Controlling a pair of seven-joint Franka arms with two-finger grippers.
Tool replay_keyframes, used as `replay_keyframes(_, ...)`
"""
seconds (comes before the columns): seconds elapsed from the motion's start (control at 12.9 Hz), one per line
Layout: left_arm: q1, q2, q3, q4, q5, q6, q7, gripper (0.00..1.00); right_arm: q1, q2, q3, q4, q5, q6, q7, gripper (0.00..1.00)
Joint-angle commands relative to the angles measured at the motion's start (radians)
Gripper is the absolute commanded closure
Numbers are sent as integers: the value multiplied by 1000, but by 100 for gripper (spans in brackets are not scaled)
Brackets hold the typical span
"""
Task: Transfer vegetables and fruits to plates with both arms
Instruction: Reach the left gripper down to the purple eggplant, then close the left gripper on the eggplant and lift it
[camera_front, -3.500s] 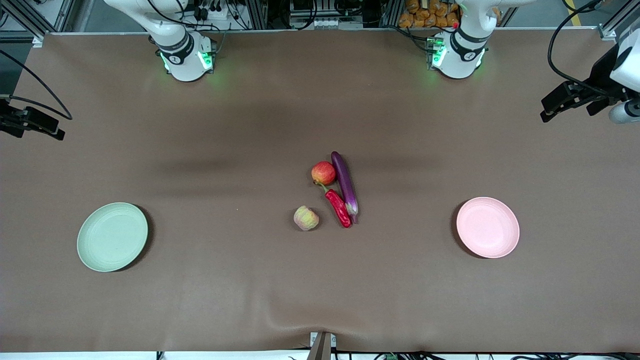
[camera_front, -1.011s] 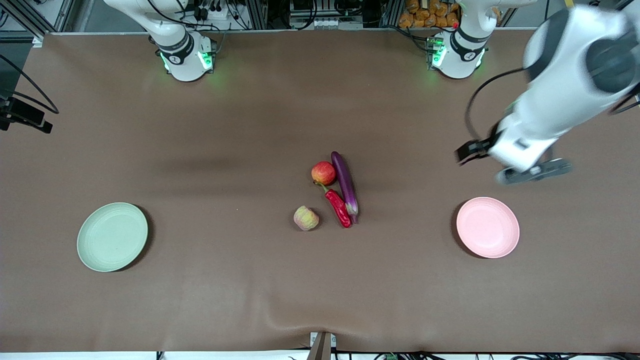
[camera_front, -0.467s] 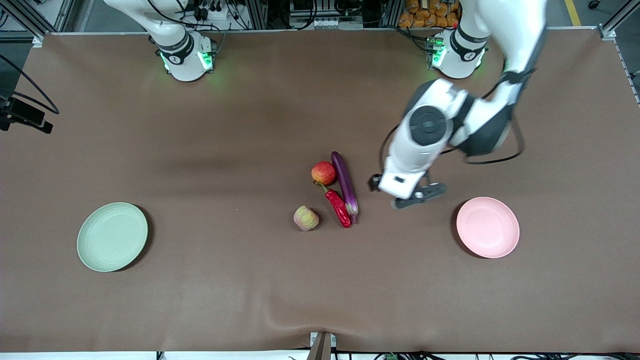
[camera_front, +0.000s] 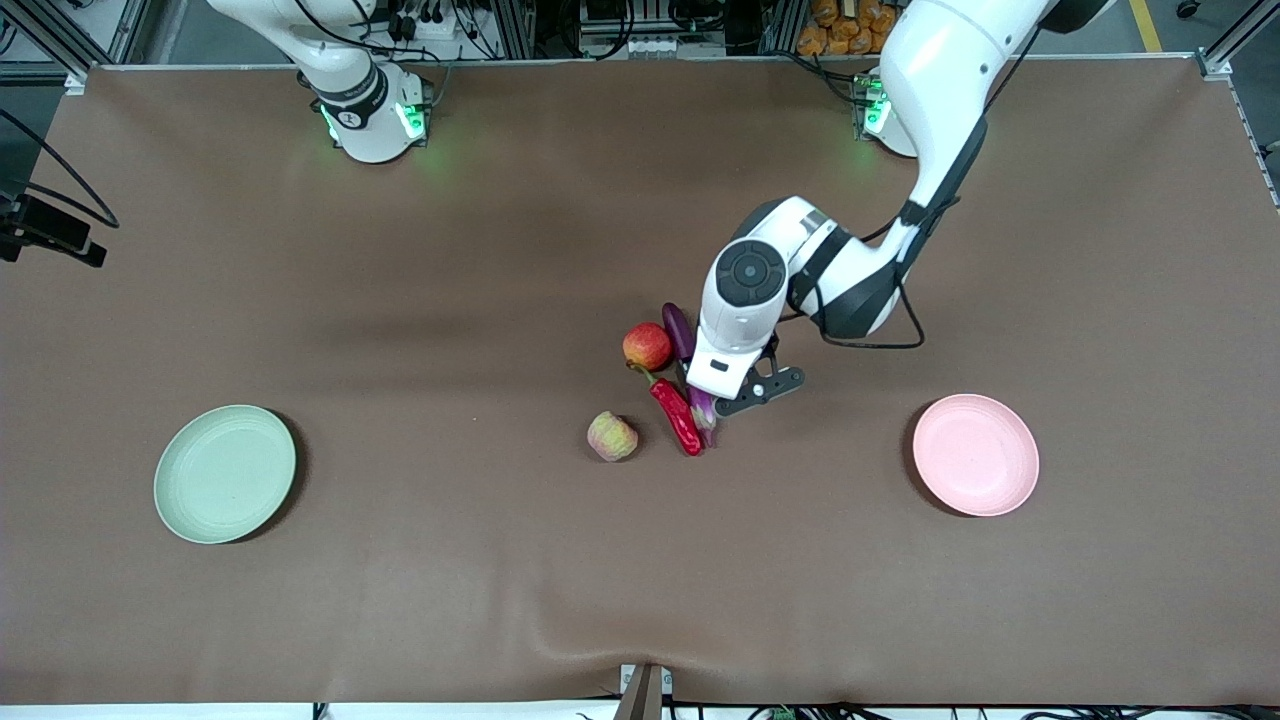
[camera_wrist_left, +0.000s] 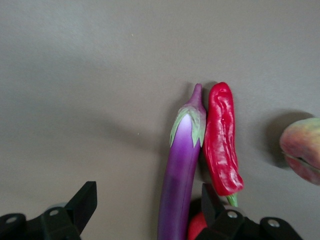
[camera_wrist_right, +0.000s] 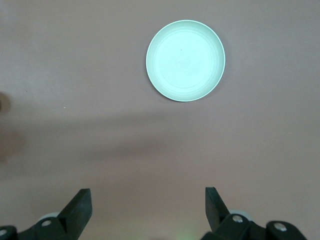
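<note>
1. Front view: the eggplant (camera_front: 683, 335) lies at the middle of the brown table (camera_front: 500, 250) and serves as landmark. The apple (camera_front: 647, 346) sits just beside it toward the right arm's end. The red chili pepper (camera_front: 678, 416) lies along the eggplant's nearer half on that same side, touching or nearly so. The ribbed pale fruit (camera_front: 612, 436) rests nearer the camera than the eggplant, a little apart from the chili. The pale pink plate (camera_front: 975, 454) lies well away from the eggplant toward the left arm's end; the pale green plate (camera_front: 225, 473) lies well away toward the right arm's end. Both plates hold nothing. The left arm (camera_front: 850, 270) reaches in over the eggplant, hiding its middle. The right arm (camera_front: 340, 70) waits.

2. Left wrist view: the left gripper (camera_wrist_left: 150, 212) is over the eggplant (camera_wrist_left: 181, 170), its jaws spread wide to either side of the eggplant's body, gripping nothing. The chili (camera_wrist_left: 221, 140) lies along the eggplant, the pale fruit (camera_wrist_left: 302, 149) past the chili.

3. Right wrist view: the right gripper (camera_wrist_right: 147, 207) hangs high over bare table with the green plate (camera_wrist_right: 185, 60) below, jaws spread wide and empty.
</note>
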Motion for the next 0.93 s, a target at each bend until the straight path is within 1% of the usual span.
replay_keyframes(0.0, -23, 52, 3, 21, 16, 43, -31, 8, -8, 10, 8, 25, 20, -16, 1, 0)
replay_keyframes(0.31, -48, 103, 3, 19, 19, 128, -126, 8, -11, 12, 8, 23, 22, -16, -1, 0)
replay_keyframes(0.86, -71, 129, 3, 4, 22, 134, -133, 14, 1, 12, 10, 23, 22, -20, 1, 0)
